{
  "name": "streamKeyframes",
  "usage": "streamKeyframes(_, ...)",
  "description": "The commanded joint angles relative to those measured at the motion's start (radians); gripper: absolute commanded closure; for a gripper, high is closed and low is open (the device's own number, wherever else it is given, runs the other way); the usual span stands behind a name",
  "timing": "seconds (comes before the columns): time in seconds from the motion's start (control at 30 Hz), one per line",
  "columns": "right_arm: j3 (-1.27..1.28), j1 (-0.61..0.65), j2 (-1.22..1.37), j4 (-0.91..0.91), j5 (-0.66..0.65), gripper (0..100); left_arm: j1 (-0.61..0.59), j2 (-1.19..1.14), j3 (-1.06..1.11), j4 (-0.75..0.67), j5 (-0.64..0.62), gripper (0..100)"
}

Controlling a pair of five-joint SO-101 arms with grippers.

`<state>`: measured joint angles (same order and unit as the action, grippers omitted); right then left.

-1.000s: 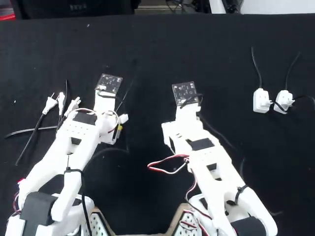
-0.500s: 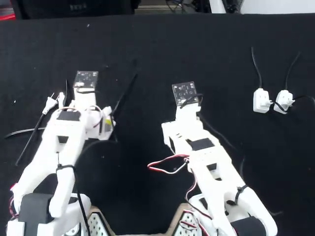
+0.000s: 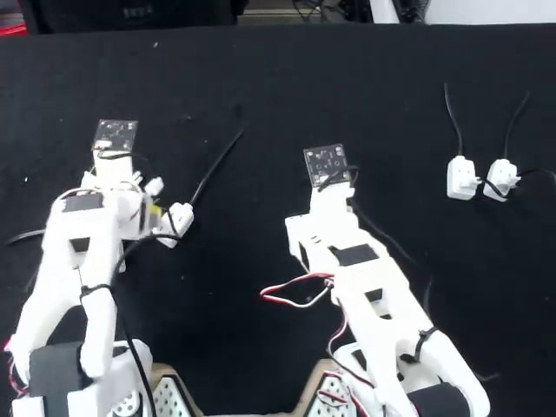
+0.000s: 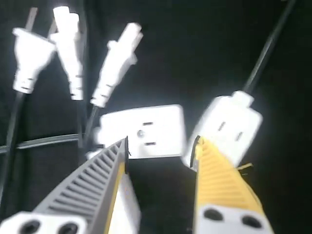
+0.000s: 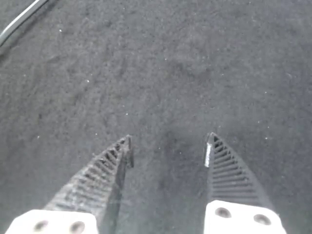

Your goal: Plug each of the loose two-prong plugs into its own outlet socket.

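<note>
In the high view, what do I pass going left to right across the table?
left arm → loose black cable → right arm → white corded block → second white corded block

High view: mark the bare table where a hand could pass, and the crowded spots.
Free: the black cloth between the right arm and the two white blocks at the far right; also the far strip beyond both arms. Crowded: under the left arm's fingers, three plugs, two sockets and cables.
</note>
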<state>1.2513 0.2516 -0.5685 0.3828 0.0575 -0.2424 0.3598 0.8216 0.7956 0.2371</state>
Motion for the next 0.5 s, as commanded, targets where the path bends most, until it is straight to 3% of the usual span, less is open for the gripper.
streamKeyframes(0.0, -0.028, -0.011, -0.025, -0.028, 0.009, 76.9, -0.093, -0.023, -0.07, -0.021, 0.069, 77)
streamKeyframes(0.27, -0.028, -0.011, -0.025, -0.028, 0.009, 76.9, -0.205, -0.161, -0.108, -0.21, 0.066, 77)
streamKeyframes(0.4, -0.028, -0.011, -0.025, -0.028, 0.009, 76.9, -0.225, -0.204, -0.174, -0.207, 0.064, 77)
streamKeyframes(0.47, -0.028, -0.011, -0.025, -0.028, 0.009, 76.9, -0.225, -0.196, -0.214, -0.132, 0.064, 77)
